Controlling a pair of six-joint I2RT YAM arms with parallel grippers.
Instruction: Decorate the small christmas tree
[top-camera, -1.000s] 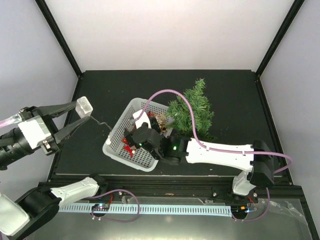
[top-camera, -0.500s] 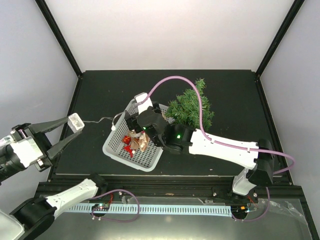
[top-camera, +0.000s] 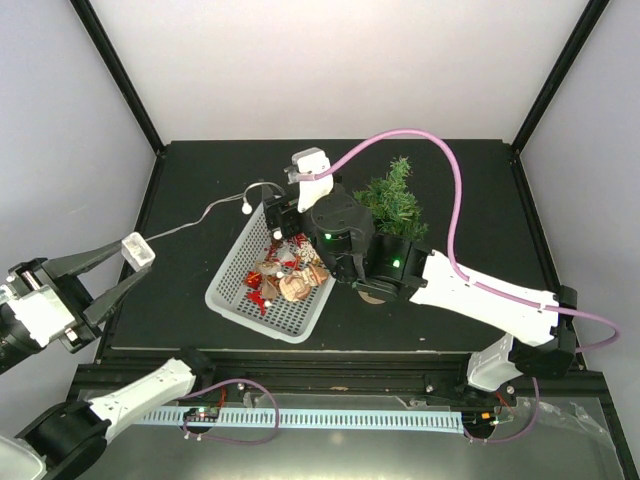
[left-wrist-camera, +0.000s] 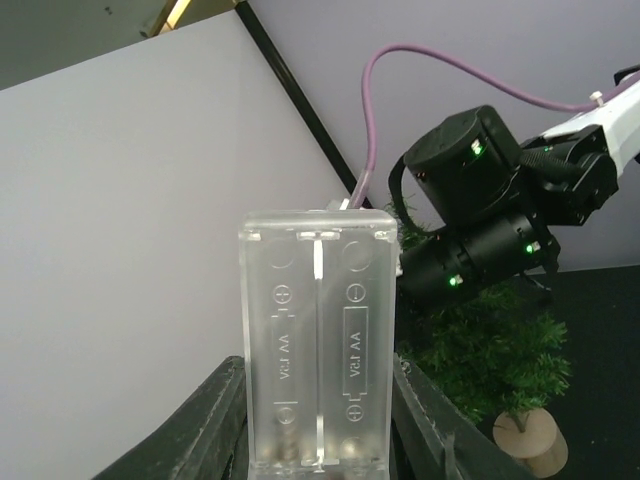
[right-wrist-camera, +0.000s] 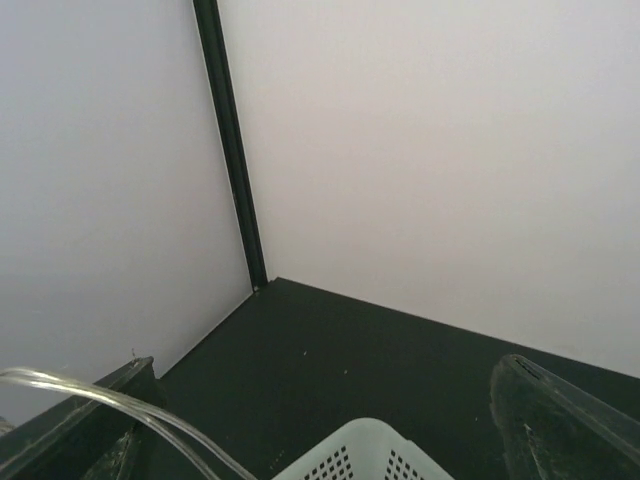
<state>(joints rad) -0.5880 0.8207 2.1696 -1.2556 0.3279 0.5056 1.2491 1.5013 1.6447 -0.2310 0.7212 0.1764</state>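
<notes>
Black surface (top-camera: 200, 170), white walls (top-camera: 350, 70); left pincer (top-camera: 136, 256) clamps a clear battery box (left-wrist-camera: 316, 340); right pincer (top-camera: 305, 172) gapes by white basket (top-camera: 225, 290).

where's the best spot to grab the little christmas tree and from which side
Probably the bare trunk just above the round base of the small christmas tree: the branches are bushy and soft. Come in low from the side away from the white basket, since the basket crowds its other side.
</notes>
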